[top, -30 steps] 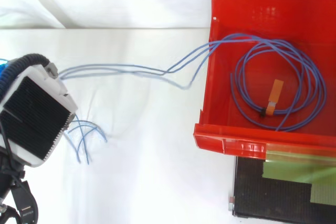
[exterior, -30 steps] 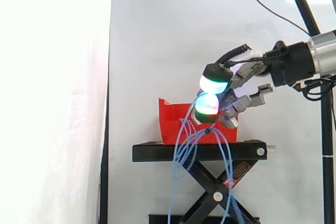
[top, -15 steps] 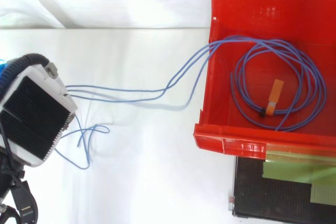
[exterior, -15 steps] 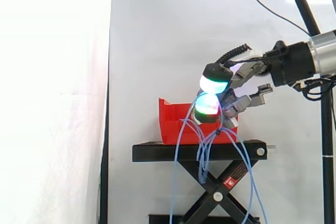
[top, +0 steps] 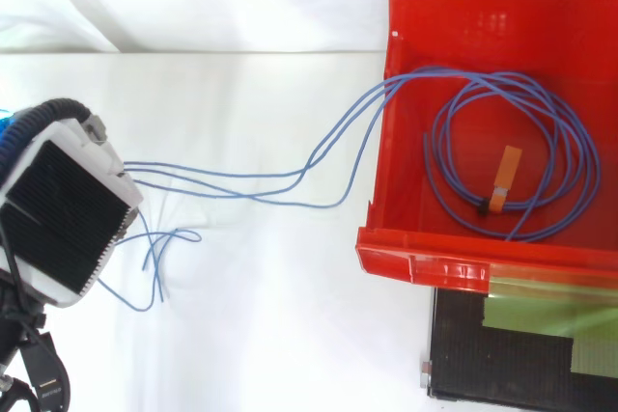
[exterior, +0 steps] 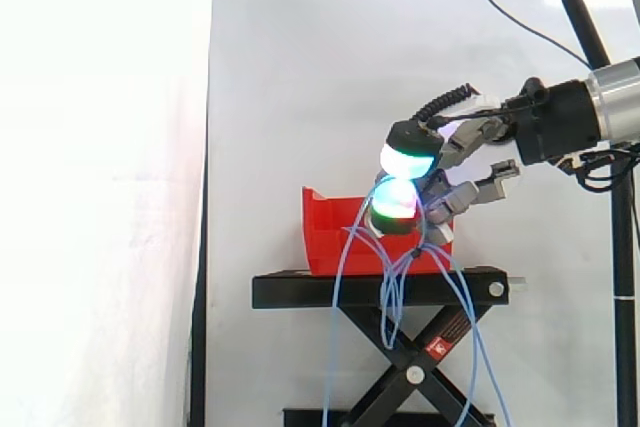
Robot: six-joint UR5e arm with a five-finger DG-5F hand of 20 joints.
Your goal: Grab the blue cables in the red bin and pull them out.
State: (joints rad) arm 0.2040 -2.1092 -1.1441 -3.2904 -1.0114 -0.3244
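The robot's hand hangs well clear of the red plastic bin, beyond its 9 o'clock wall in the top view; the bin stands on a black scissor-lift stand. Its fingers are curled and the glowing white-and-green fingertips are pressed together on the thin blue cables. The cables fan out from the lower pad and drop in long loops past the stand towards 6 o'clock. So the hand is closed and gripping the cables.

Over the last second the hand has held its place; only the cables have moved. In the side view the hanging strands have swung from a tight bunch under the bin into wider loops in front of the stand's crossed legs. From above, the strands between the bin's 9 o'clock wall and the hand's ribbed back have shifted. They now sag lower in the middle, and the loose ends near the hand have curled into a new shape.

Inside the bin nothing has shifted. The round coil of blue cable with its small orange tag lies flat on the floor where it was, towards 3 o'clock in the top view. Two or three strands run from it over the wall.

I judge the task partly done. The free lengths are out and settling, but the tied coil is not yet lifted. With the arm paused and slack in the span, more travel away from the bin looks needed before the coil follows.
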